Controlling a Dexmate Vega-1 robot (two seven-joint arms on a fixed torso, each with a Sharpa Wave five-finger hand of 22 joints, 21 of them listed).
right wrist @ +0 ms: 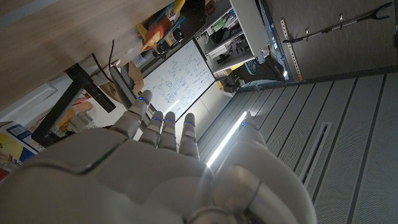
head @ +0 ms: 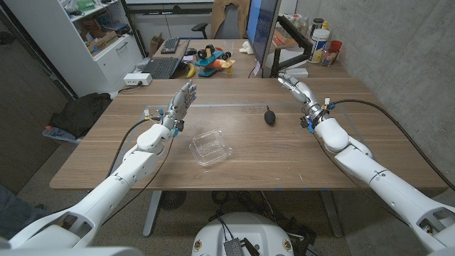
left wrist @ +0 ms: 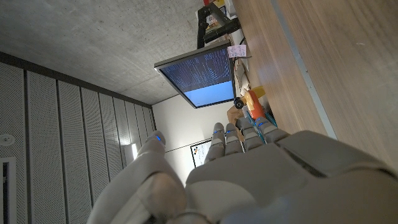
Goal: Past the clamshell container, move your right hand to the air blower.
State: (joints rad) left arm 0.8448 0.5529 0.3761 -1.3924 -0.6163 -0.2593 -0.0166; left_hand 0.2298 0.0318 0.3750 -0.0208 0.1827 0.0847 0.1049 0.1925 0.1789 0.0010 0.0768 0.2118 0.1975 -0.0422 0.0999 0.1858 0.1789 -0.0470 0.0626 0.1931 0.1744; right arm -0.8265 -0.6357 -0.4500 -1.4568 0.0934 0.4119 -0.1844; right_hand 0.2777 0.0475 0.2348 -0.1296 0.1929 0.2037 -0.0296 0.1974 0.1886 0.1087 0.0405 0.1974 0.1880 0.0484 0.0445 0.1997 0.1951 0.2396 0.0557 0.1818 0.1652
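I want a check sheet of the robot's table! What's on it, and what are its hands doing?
Surface: wooden table, bare wood showing.
Job's things: clear clamshell container, shut, left of centre; black air blower beyond it, untouched.
Clutter: toy plane and banana at the back.
Hands: left hand and right hand raised, open, holding nothing.
Cables: black cable along the right arm.
Surroundings: laptop, monitor, shelves.

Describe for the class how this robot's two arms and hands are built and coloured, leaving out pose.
Both arms have smooth, rounded white shells with dark seams at the joints. A black cable runs loosely along each forearm. The left hand and right hand are pale grey, with segmented fingers; small blue lights glow on the fingers in the wrist views. Blue and dark fittings sit at each wrist.
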